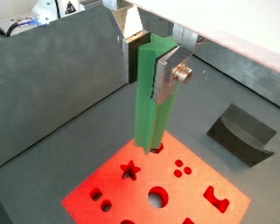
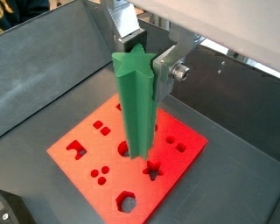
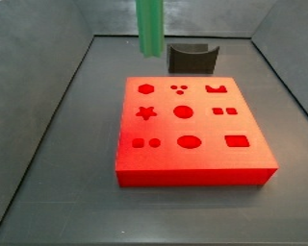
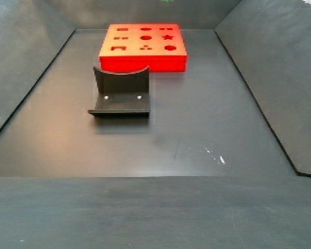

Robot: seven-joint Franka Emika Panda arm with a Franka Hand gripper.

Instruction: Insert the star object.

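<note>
My gripper (image 1: 150, 70) is shut on the star object, a long green peg (image 1: 150, 114), and holds it upright by its upper end. Its star-shaped end face shows in a wrist view (image 2: 139, 66). The peg hangs above the red block (image 1: 108, 192) with shaped holes, its lower end near the block's hexagon hole and just off the star hole (image 1: 130, 169), (image 2: 153, 171). In a side view only the peg (image 3: 150, 29) shows, above the block's (image 3: 195, 144) far left; the gripper is out of frame. In a side view the block (image 4: 145, 47) lies far back, with only the peg's lower tip in view at the top edge.
A dark grey curved block (image 3: 192, 58), (image 4: 120, 92) stands on the floor just beside the red block; it also shows in a wrist view (image 1: 240, 133). Grey walls (image 3: 41, 58) enclose the dark floor (image 4: 185, 146).
</note>
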